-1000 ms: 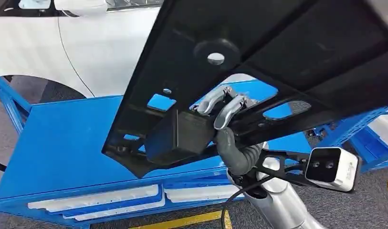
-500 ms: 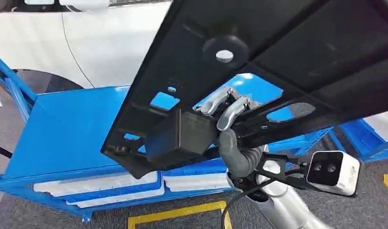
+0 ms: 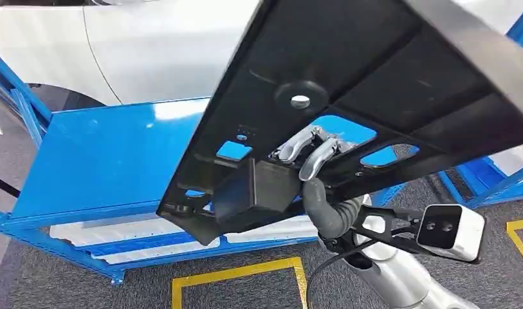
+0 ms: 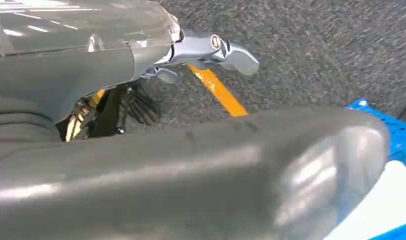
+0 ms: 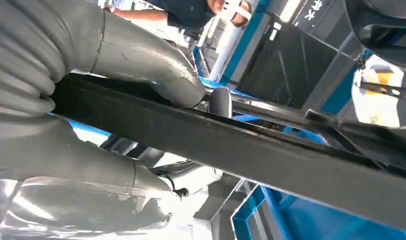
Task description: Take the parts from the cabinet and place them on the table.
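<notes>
Head view: right hand [image 3: 310, 154] is gripping a large black panel [image 3: 374, 77] through a cut-out, fingers hooking over one rib, holding it tilted above the blue worktop [image 3: 110, 154], which is lying toward 9 o'clock. Left hand [image 4: 210, 47] is hanging over the floor, holding nothing, fingers apart. Risk: the one-handed hold near one edge is inviting the panel to swing, slip, or strike the worktop edge on lowering.

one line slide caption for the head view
Right hand grips a large black plastic panel held above the blue metal table.
</notes>
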